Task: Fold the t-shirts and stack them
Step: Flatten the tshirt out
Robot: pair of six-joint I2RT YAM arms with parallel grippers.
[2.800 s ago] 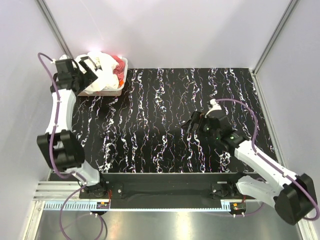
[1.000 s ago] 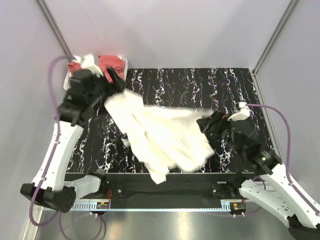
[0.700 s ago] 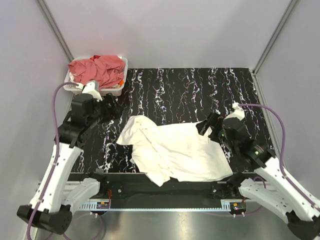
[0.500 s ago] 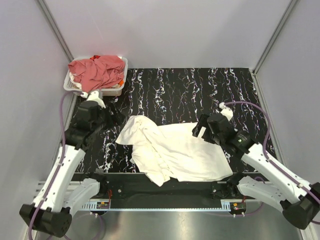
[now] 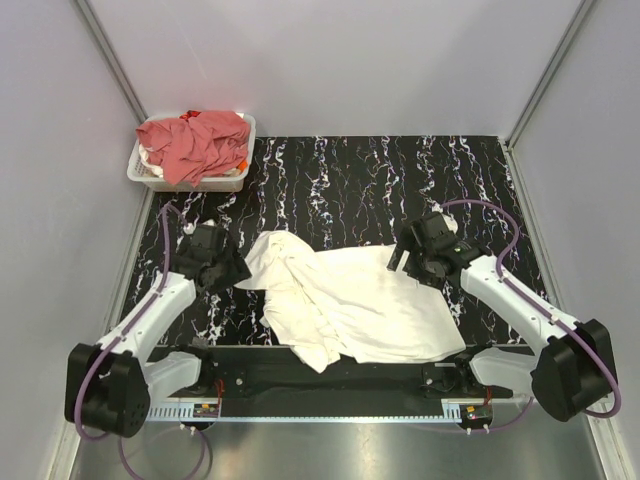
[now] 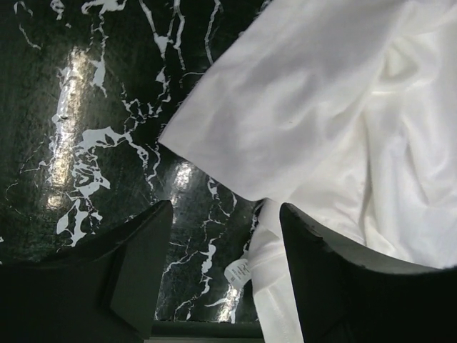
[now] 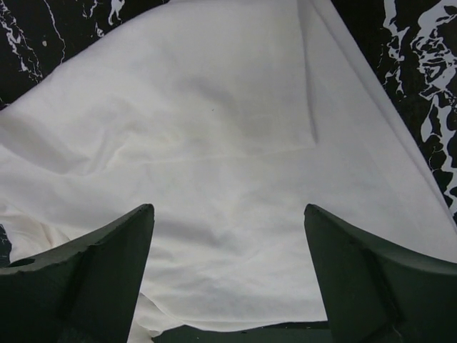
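Note:
The white t-shirt (image 5: 345, 300) lies crumpled and partly spread on the black marbled table, reaching its near edge. It fills the right wrist view (image 7: 214, 143) and the right half of the left wrist view (image 6: 343, 128), where a small label shows. The salmon-red t-shirts (image 5: 195, 143) are heaped in the white basket at the far left. My left gripper (image 5: 232, 272) is open and empty just left of the shirt's left corner; its jaws straddle the shirt's edge in the left wrist view (image 6: 227, 229). My right gripper (image 5: 402, 258) is open and empty at the shirt's upper right corner, over cloth (image 7: 228, 229).
The white plastic basket (image 5: 238, 182) stands at the table's far left corner. Grey walls and metal frame posts enclose the table on three sides. The black rail with the arm bases runs along the near edge (image 5: 330, 375).
The left gripper pulled the white shirt out of the basket, both arms swung it over the table and laid it down. Both grippers let go and now sit low at the shirt's left and right corners.

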